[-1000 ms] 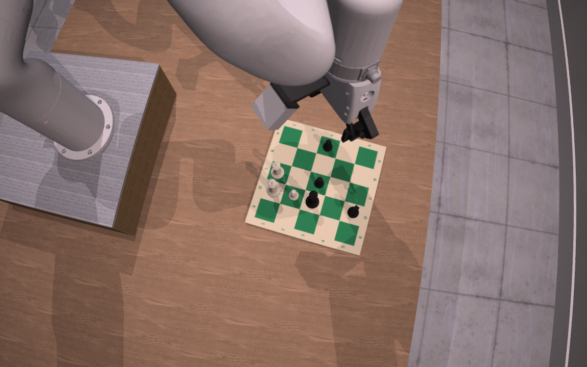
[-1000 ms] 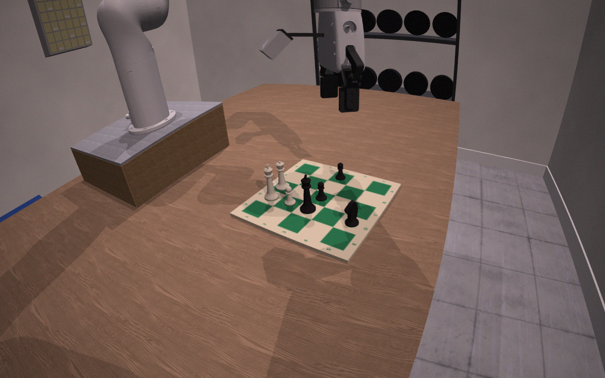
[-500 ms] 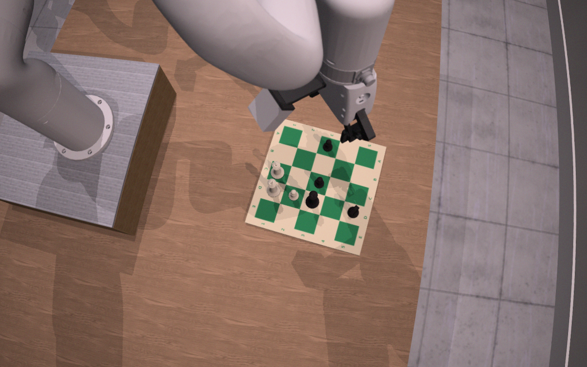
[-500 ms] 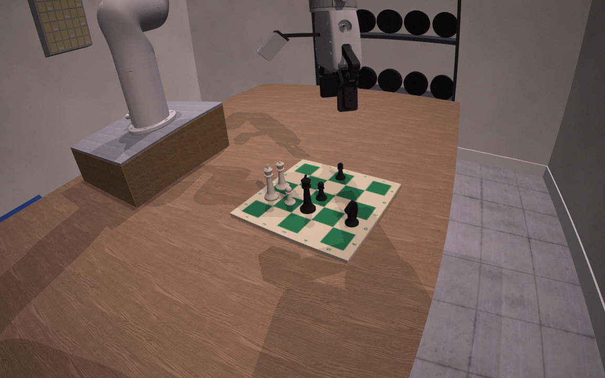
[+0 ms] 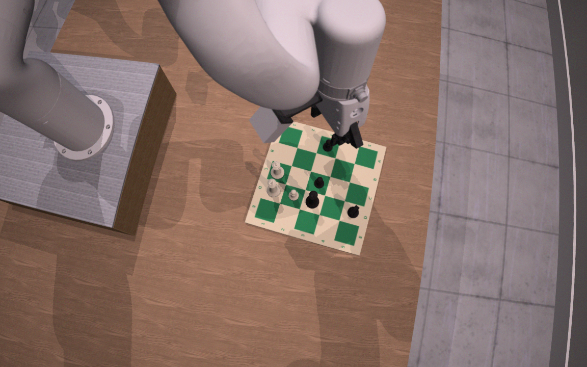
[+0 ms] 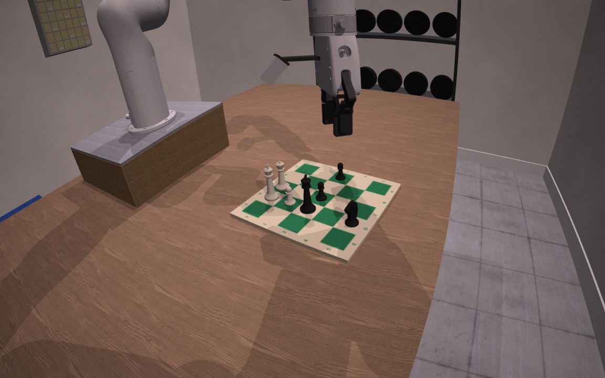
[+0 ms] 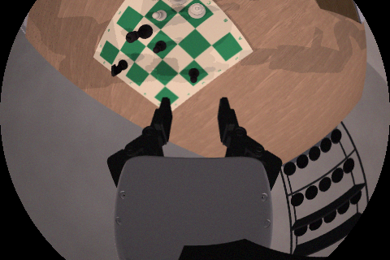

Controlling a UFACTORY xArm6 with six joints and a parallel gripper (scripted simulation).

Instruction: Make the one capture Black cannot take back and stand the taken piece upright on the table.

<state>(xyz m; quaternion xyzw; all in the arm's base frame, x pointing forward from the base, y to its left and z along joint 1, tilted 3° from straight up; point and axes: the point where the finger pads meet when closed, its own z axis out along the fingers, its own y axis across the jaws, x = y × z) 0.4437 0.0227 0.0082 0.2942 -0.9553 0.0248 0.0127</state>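
Note:
The green and cream chessboard (image 5: 316,188) lies on the wooden table. Two tall white pieces (image 5: 276,169) (image 5: 271,187) and a white pawn (image 5: 292,194) stand at its left side. A black pawn (image 5: 318,182) and a tall black piece (image 5: 312,199) stand next to the white pawn. A black knight (image 5: 353,211) stands at the right, and a second black pawn (image 5: 327,146) at the far edge. My gripper (image 6: 337,119) hangs well above the board's far edge, near that far pawn (image 6: 340,171). Its fingers are partly apart with nothing between them.
The arm's base stands on a grey-topped wooden block (image 5: 72,136) to the left. A rack of black discs (image 6: 405,51) stands behind the table. The table's right edge (image 5: 428,205) runs close to the board, with grey floor beyond.

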